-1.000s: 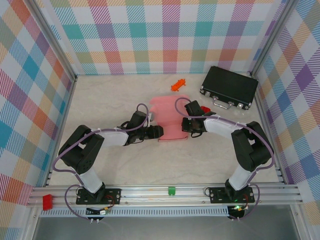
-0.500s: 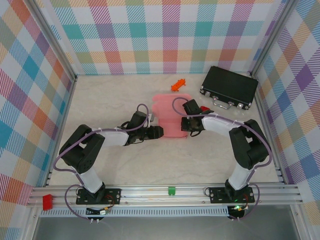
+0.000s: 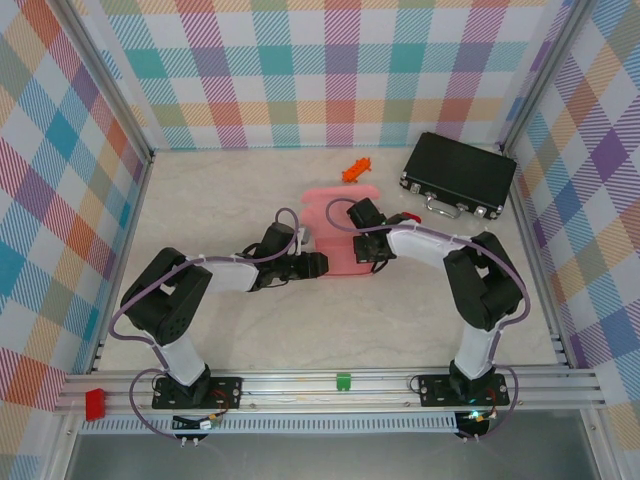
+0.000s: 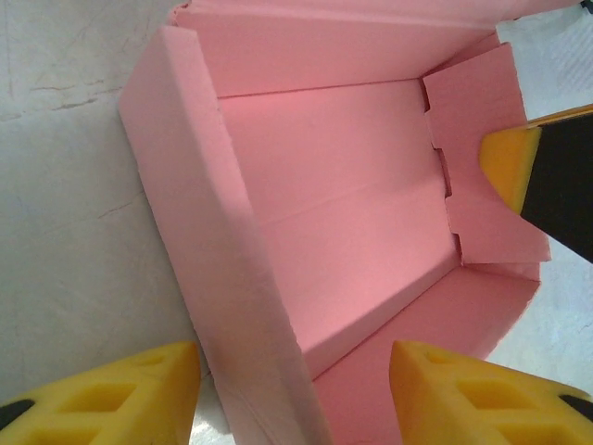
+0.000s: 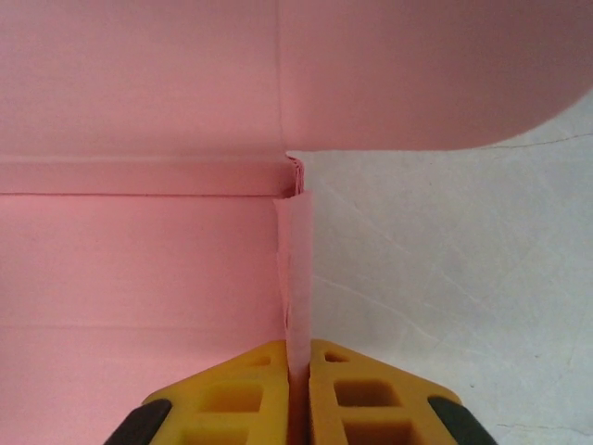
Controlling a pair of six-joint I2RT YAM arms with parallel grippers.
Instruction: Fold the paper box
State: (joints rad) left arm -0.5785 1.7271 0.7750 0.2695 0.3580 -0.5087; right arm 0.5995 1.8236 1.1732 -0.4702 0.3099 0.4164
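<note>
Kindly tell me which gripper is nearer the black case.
Right. The right gripper, shut on the paper box, is left of the black case; the left gripper is farther left, across the box.

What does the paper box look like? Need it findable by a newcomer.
On the pale table, look at the middle. The paper box sits there: thin pink cardboard, partly folded with raised sides. The case at back right is black, and the small piece behind the box is orange.

Pastel plaid walls (image 3: 300, 70) enclose a pale marbled tabletop (image 3: 200, 200) edged by aluminium rails (image 3: 300, 392).
</note>
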